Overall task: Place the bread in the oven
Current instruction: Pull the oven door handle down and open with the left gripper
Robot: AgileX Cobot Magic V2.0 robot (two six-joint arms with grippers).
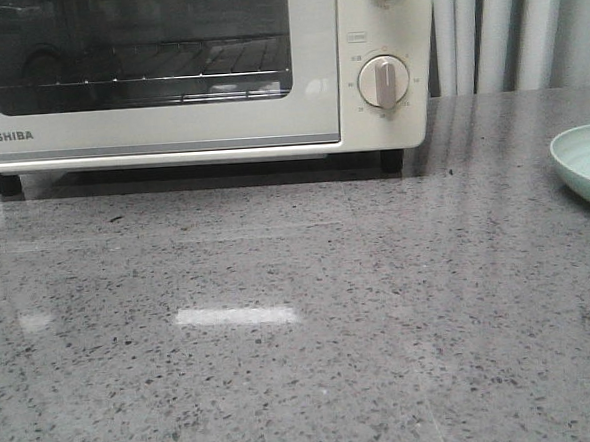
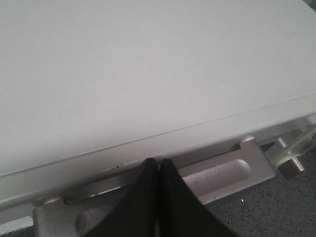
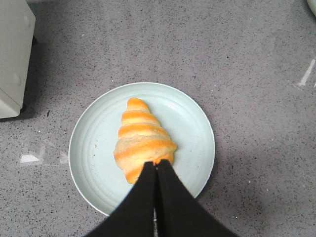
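Right claw (image 3: 156, 165): black fingers pressed together, tips meeting, nothing between them. It hangs above the bread (image 3: 143, 143), tips overlapping the roll's wide end in the right wrist view; contact or just above, cannot tell. Bread lies on a pale green plate (image 3: 94, 148), tapered end pointing to 12 o'clock from the claw, wide end at 6 o'clock nearest the fingers. My reading: claw is lined up along the roll's long axis for a pick, but the fingers must part first to straddle it. Plate sits on the grey speckled tabletop (image 3: 256, 89); a corner of the oven (image 3: 12, 59) shows at about 10 o'clock from the plate, apart from it. Left claw (image 2: 159, 170): fingers likewise closed tight, empty, poised over the oven's cream top panel, near the front edge, at the door's metal handle. Probably parked there to reach the door, which front view shows shut, wire rack (image 1: 136, 82) visible behind the glass. In the front view only the plate's rim appears, at 3 o'clock, well right of the oven; neither claw shows there. Door not yet opened, bread not yet lifted.
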